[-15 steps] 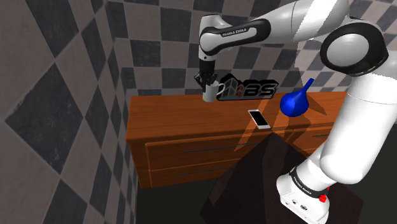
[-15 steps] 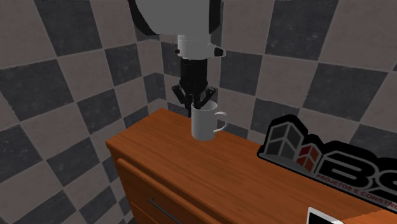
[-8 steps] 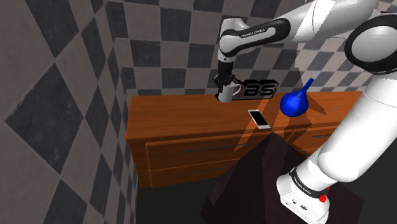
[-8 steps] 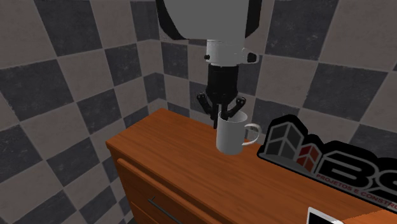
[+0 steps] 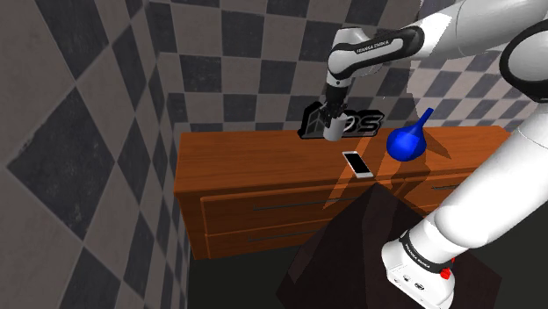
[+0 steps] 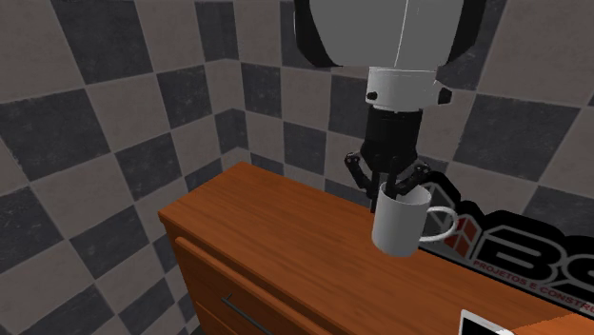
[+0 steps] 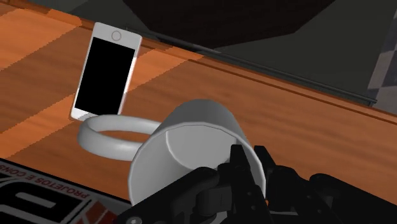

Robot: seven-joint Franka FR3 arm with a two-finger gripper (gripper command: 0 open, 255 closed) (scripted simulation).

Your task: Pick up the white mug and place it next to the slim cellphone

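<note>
**Mug's up in the air, phone is just forward of it**

The gripper is clamped on the rim of the white mug, one finger inside the wall and one outside as far as I can tell. The mug hangs clear of the wooden dresser, tipped a little. Its handle sticks out toward the second exterior view's right, in front of the black sign with the big letters along the back.

What matters now, imo, is where the slim cellphone sits relative to that. In the shoulder view it lies flat just below the mug and a touch to that view's right, so nearer the dresser's front edge on the stand's side. In the wrist view the handle points pretty much at the phone, with bare wood under it. The phone's long axis runs roughly back-to-front across the top, slightly slanted.

My guess is what's left is a short shift toward the front edge, then straight down onto bare wood beside one long side of the phone. The blue vase stands further to the shoulder view's right, apart from the phone, so either side looks free. The handle overhanging the phone is what I'd watch.
</note>
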